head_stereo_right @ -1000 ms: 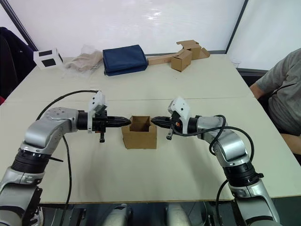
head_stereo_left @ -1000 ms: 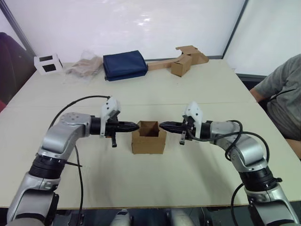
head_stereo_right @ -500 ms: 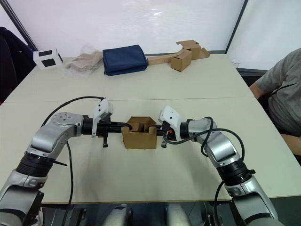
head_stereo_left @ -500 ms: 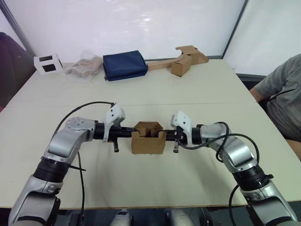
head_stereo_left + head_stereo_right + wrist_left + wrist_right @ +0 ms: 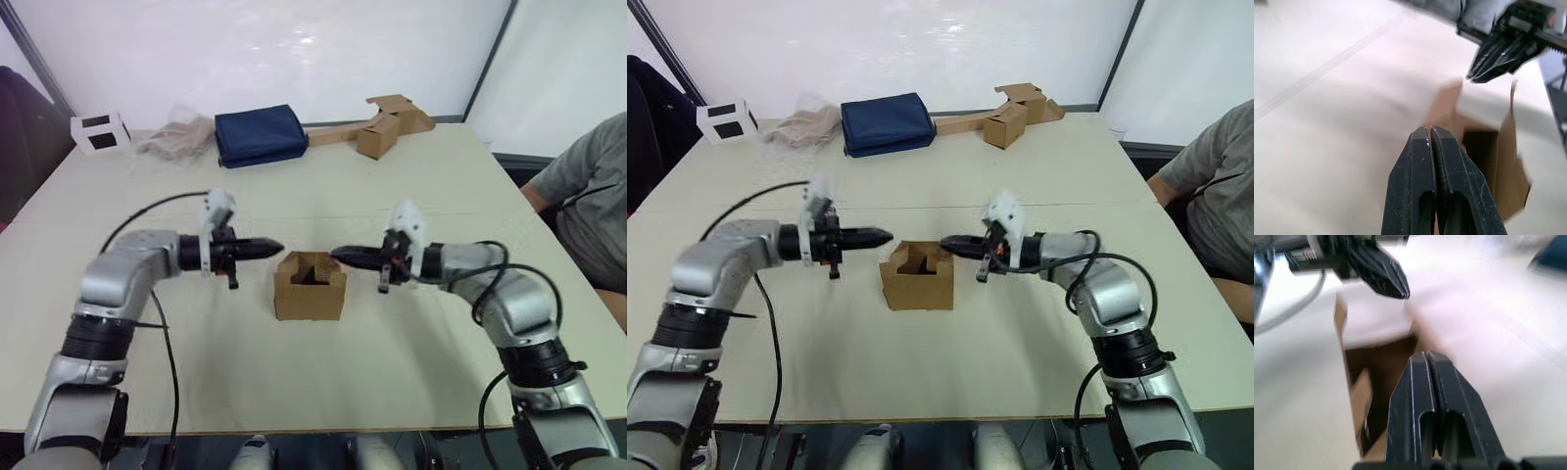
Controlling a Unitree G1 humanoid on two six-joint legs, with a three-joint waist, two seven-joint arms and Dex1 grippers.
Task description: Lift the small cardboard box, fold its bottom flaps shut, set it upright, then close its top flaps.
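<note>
Cardboard like the small cardboard box [image 5: 310, 286], at frame centre on the table [image 5: 411, 186], looks light, stiff-walled and easily crushed; grip opposite walls. Left gripper [image 5: 276, 247] and right gripper [image 5: 338, 255], fingers pressed together, flank it, holding nothing.

I see the small cardboard box [image 5: 310, 286] on the bench [image 5: 294, 392] between my left gripper [image 5: 277, 247] and right gripper [image 5: 337, 255]. Behind it lie a folded cloth [image 5: 259, 135] and another box [image 5: 377, 136].
</note>
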